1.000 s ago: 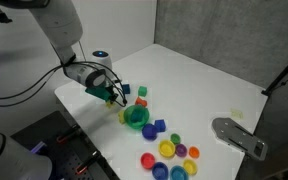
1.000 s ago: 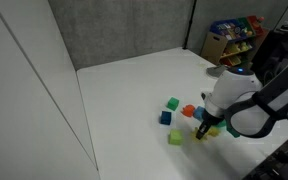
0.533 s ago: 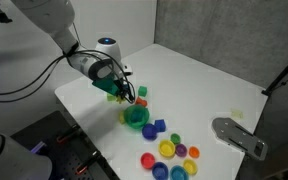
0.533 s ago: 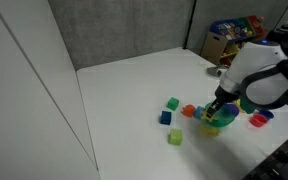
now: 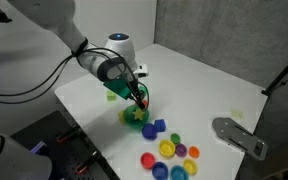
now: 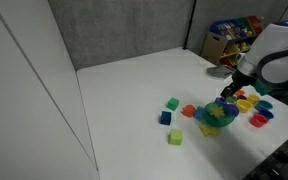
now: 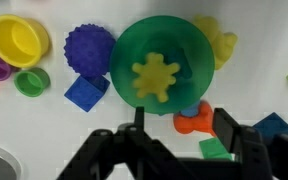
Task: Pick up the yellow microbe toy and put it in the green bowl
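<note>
The green bowl (image 7: 124, 50) fills the middle of the wrist view, and the yellow microbe toy (image 7: 156, 77) lies inside it, star-shaped and lumpy. My gripper (image 7: 182, 122) hangs just above the bowl's near rim, open, with nothing held between its dark fingers (image 7: 227, 124). In both exterior views the gripper (image 5: 136, 97) (image 6: 224, 96) hovers directly over the bowl (image 5: 134, 118) (image 6: 213, 118); the toy is visible in the bowl there.
An orange toy (image 7: 192, 122) and a green cube (image 7: 214, 150) lie on the table below the fingers. A purple spiky ball (image 7: 89, 47), a blue cube (image 7: 86, 92) and a yellow cup (image 7: 19, 38) sit beside the bowl. Coloured cups (image 5: 170, 150) cluster near the table's front edge; cubes (image 6: 170, 118) lie further off.
The gripper travelled from beside the cubes to above the green bowl and opened. The yellow toy has left the fingers and now lies in the bowl.
</note>
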### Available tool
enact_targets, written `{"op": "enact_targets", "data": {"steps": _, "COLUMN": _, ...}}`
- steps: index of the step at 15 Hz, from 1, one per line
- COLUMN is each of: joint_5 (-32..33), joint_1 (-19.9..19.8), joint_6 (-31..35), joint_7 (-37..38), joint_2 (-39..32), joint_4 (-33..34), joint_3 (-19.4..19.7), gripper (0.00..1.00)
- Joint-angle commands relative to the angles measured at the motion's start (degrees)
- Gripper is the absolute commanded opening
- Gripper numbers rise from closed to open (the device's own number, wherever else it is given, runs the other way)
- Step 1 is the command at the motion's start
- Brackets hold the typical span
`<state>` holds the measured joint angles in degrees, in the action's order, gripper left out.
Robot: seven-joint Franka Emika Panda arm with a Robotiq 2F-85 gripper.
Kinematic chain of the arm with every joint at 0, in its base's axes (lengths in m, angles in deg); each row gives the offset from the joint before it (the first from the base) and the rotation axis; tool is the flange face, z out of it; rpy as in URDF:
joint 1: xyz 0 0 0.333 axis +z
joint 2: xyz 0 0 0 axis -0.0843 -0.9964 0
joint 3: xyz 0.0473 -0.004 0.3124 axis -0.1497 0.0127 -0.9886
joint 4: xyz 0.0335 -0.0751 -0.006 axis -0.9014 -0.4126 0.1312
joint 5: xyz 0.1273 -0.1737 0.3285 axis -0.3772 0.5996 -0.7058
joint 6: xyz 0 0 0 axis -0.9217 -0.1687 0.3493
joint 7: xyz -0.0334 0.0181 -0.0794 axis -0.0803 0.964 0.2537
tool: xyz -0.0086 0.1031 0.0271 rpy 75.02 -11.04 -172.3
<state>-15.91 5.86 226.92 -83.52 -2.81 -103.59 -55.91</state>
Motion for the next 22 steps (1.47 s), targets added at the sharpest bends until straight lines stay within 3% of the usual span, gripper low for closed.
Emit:
{"op": "enact_targets", "data": {"steps": 1, "joint_5": 1.34, "joint_1": -0.7, "joint_6": -3.03, "joint_7": 2.21, "joint_2": 2.91, "joint_4": -0.46, "joint_3": 0.23, "gripper": 0.99}}
{"op": "enact_targets", "data": {"steps": 5, "joint_5": -0.35, "joint_1": -0.94, "joint_6": -9.15, "joint_7": 1.59, "joint_2": 7.07, "joint_4": -1.02, "joint_3": -1.11, "gripper": 1.0}}
{"op": "enact_targets", "data": {"steps": 12, "joint_5": -1.09, "joint_1": -1.09, "joint_6": -29.84, "joint_7": 6.21, "joint_2": 17.71, "joint_4": 1.31, "joint_3": -2.25, "gripper": 1.0}}
{"op": "enact_targets", "data": {"steps": 18, "joint_5": -1.64, "joint_1": -1.39, "joint_6": -52.55, "joint_7": 6.47, "joint_2": 26.77, "joint_4": 9.58, "joint_3": -2.53, "gripper": 1.0}}
{"op": "enact_targets", "data": {"steps": 22, "joint_5": -1.48, "joint_1": -1.54, "joint_6": -61.39, "joint_7": 7.04, "joint_2": 30.86, "joint_4": 15.62, "joint_3": -2.9, "gripper": 1.0}}
